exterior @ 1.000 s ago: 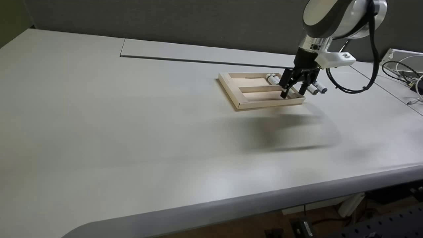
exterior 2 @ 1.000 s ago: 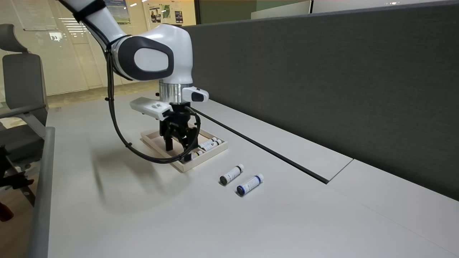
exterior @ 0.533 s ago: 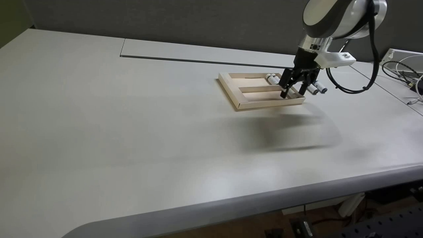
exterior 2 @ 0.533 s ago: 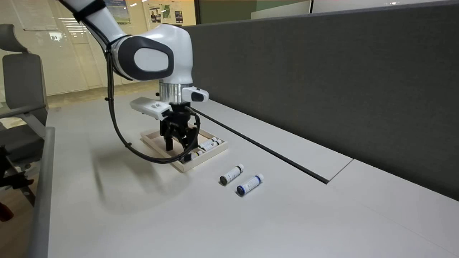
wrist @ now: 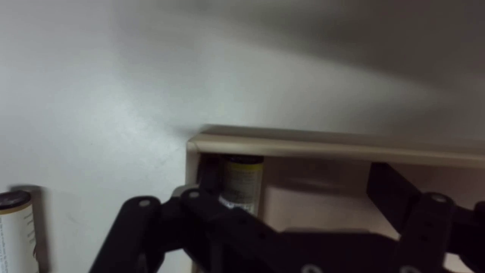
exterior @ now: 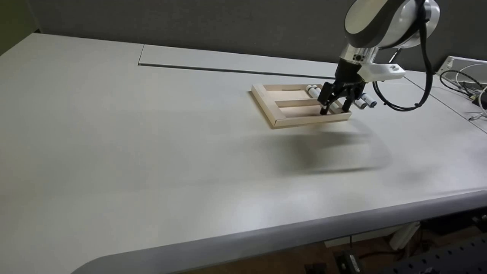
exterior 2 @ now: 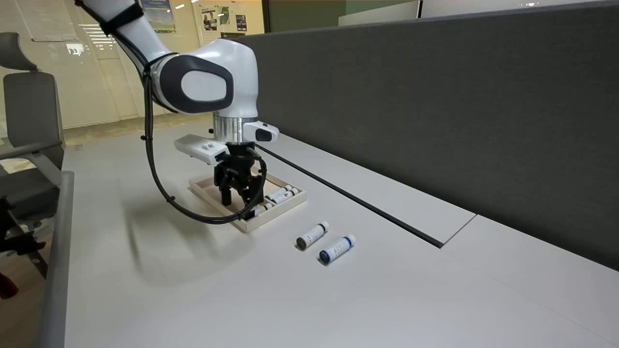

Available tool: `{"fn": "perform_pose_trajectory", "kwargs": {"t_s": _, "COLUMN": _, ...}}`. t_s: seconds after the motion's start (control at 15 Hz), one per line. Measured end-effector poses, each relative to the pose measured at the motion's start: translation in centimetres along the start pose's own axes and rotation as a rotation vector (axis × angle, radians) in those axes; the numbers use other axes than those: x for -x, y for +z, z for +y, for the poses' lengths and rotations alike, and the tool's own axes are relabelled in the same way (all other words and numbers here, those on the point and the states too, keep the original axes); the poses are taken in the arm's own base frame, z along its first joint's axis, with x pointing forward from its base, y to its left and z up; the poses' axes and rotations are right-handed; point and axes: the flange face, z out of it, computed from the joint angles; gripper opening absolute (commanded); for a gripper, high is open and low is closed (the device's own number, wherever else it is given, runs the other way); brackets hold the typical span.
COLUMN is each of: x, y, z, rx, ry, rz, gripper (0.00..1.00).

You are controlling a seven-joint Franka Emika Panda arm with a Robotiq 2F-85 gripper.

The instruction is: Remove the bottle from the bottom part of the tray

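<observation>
Furthest left in the wrist view, a loose vial (wrist: 17,235) lies on the desk (wrist: 94,94), dark cap towards the top, and is probably no part of this job. Next comes the tray (wrist: 322,149) with its short end wall, and just inside that stands one of the fingers (wrist: 210,178), in the narrow gap between wall and bottle (wrist: 242,184). It is too dark there to tell whether finger touches bottle. The bottle lies on its side in the slot nearer the desk's front edge, which I take for the bottom part; its dark cap and yellow band sit close to the long rim, and its long axis runs roughly parallel to the end wall. Then a stretch of slot floor, and well over to the right the opposite finger. So the fingers are spread wide and grip nothing, with the bottle between them but just beside the end-wall one, lying square to the way they close. My guess is that closing would push the bottle along the slot until the opposite finger meets it, taking it across its width. In an exterior view, right of the fingers, a pair of vials (exterior 2: 284,195) lies in the other slot, to be left alone
</observation>
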Motion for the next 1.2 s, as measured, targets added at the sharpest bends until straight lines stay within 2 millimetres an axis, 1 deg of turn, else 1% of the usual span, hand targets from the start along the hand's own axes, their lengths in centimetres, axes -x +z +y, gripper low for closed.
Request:
{"fn": "perform_pose_trajectory", "kwargs": {"t_s": 0.07, "x": 0.0, "y": 0.3, "z": -0.2, "rx": -0.001, "ry": -0.001, "rz": -0.005, "gripper": 0.74}}
{"fn": "perform_pose_trajectory", "kwargs": {"t_s": 0.13, "x": 0.1, "y": 0.6, "z": -0.3, "rx": -0.001, "ry": -0.003, "rz": -0.009, "gripper": 0.68}}
{"fn": "perform_pose_trajectory", "kwargs": {"t_s": 0.2, "x": 0.1, "y": 0.8, "z": -0.5, "rx": -0.001, "ry": -0.005, "rz": -0.011, "gripper": 0.60}}
{"fn": "perform_pose_trajectory", "kwargs": {"t_s": 0.33, "x": 0.0, "y": 0.9, "z": -0.7, "rx": -0.001, "ry": -0.009, "rz": -0.009, "gripper": 0.46}}
{"fn": "perform_pose_trajectory", "kwargs": {"t_s": 0.47, "x": -0.2, "y": 0.6, "z": -0.8, "rx": 0.000, "ry": -0.011, "rz": -0.002, "gripper": 0.34}}
{"fn": "perform_pose_trajectory", "kwargs": {"t_s": 0.53, "x": -0.3, "y": 0.4, "z": -0.8, "rx": 0.001, "ry": -0.011, "rz": 0.002, "gripper": 0.25}}
{"fn": "perform_pose_trajectory", "kwargs": {"t_s": 0.73, "x": -0.9, "y": -0.6, "z": -0.6, "rx": 0.005, "ry": -0.010, "rz": 0.020, "gripper": 0.05}}
{"fn": "perform_pose_trajectory", "kwargs": {"t_s": 0.87, "x": -1.2, "y": -1.9, "z": -0.3, "rx": 0.006, "ry": -0.005, "rz": 0.025, "gripper": 0.07}}
{"fn": "perform_pose_trajectory", "kwargs": {"t_s": 0.93, "x": -1.3, "y": -2.9, "z": 0.1, "rx": 0.005, "ry": 0.001, "rz": 0.023, "gripper": 0.07}}
{"fn": "perform_pose_trajectory", "kwargs": {"t_s": 1.07, "x": -1.4, "y": -5.5, "z": 1.1, "rx": -0.002, "ry": 0.020, "rz": 0.015, "gripper": 0.07}}
{"fn": "perform_pose_trajectory", "kwargs": {"t_s": 1.2, "x": -1.3, "y": -8.8, "z": 2.8, "rx": -0.008, "ry": 0.049, "rz": 0.018, "gripper": 0.07}}
